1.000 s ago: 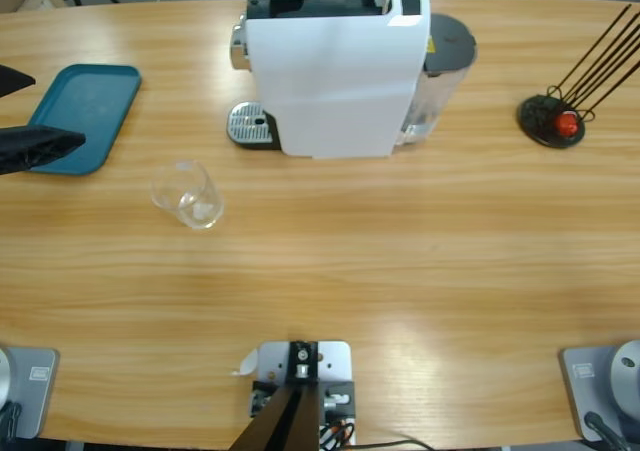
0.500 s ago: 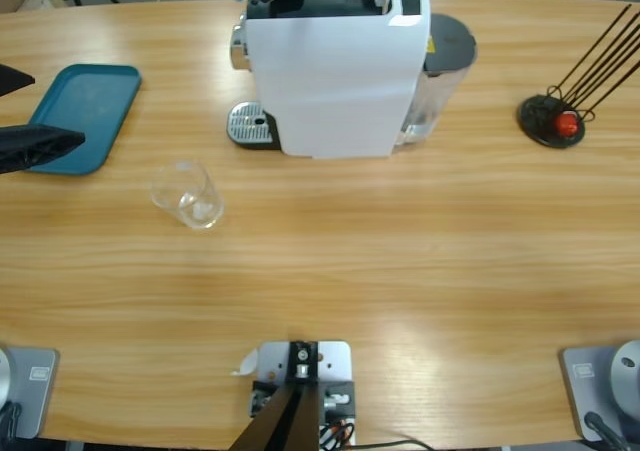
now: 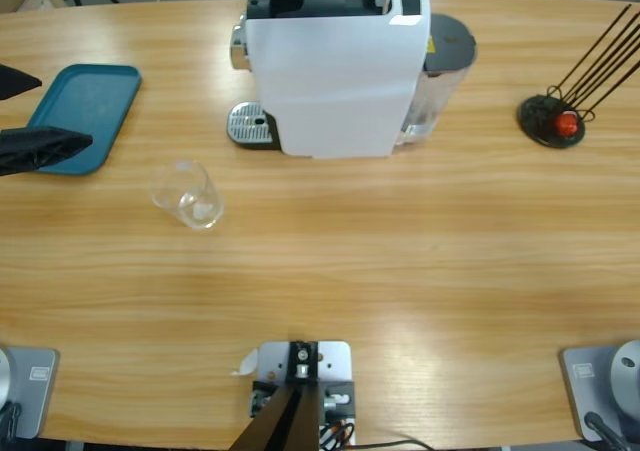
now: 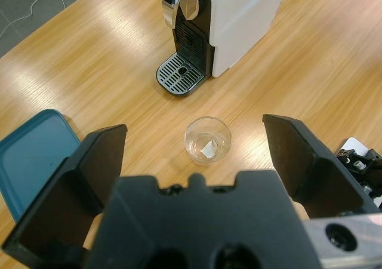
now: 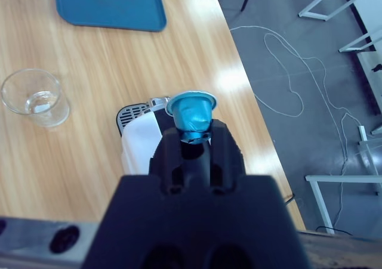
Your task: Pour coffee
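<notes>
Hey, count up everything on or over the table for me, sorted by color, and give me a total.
White: 1, coffee machine
Teal: 2, tray, capsule in the right gripper
Clear: 1, glass tumbler
Black: 1, wire rack with a red ball
Total: 5

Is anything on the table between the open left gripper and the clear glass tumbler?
Nothing visible. In the left wrist view the left gripper looks down at a slant at the clear glass tumbler on bare wooden table. The teal plastic tray lies off to one side.
</notes>
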